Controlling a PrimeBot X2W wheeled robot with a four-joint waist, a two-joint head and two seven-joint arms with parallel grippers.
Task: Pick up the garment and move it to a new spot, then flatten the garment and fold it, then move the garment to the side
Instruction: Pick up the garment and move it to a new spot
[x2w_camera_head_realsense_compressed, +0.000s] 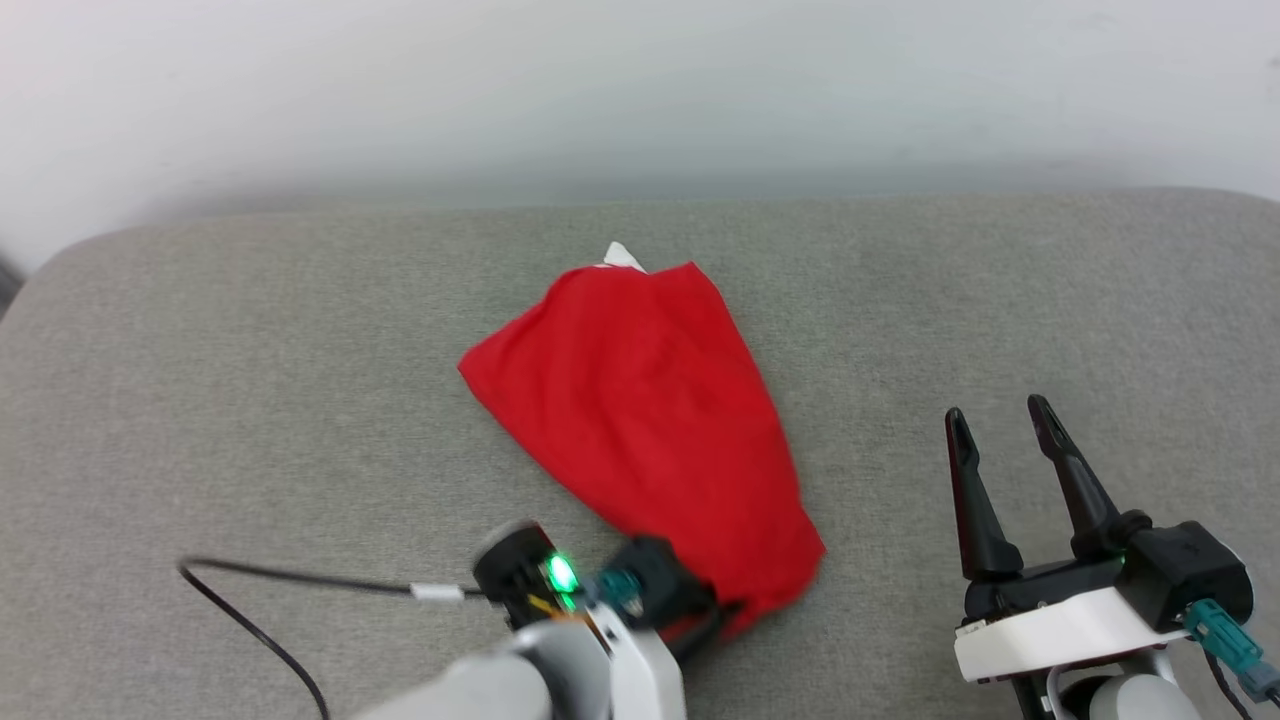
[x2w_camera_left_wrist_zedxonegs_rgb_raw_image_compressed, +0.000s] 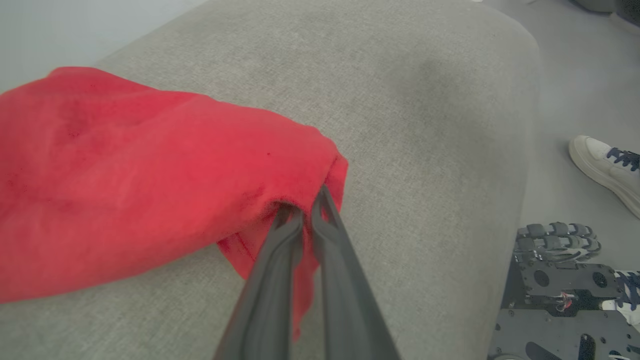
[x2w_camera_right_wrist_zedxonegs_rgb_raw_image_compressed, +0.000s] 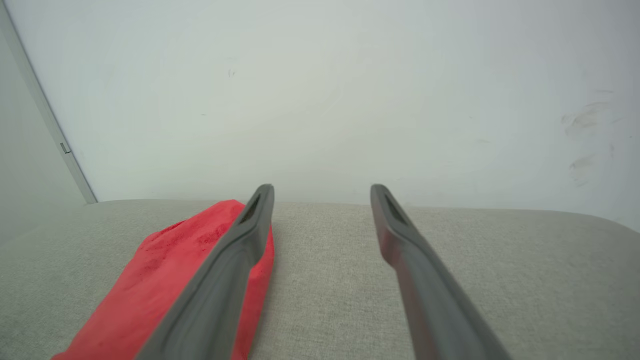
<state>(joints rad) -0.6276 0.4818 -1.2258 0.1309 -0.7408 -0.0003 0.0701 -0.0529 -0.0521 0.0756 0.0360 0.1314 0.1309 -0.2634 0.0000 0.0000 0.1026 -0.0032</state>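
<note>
Left gripper (x2w_camera_left_wrist_zedxonegs_rgb_raw_image_compressed: 306, 202) is pinching the garment's (x2w_camera_head_realsense_compressed: 640, 400) near corner, fingers pressed together on the cloth, I'm guessing so it can lift or drag the whole thing. Right gripper (x2w_camera_head_realsense_compressed: 998, 410) is hovering spread wide off to the side, holding nothing. The garment's lying loosely folded mid-cushion (x2w_camera_head_realsense_compressed: 250, 400), stretching away toward the wall (x2w_camera_head_realsense_compressed: 640, 80).

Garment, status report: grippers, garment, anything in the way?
Left gripper shut on the garment's near corner. Right gripper open, off to its side, apart. Garment bunched on the grey cushion. Black cable lies left of it; person's shoe on the floor.
</note>
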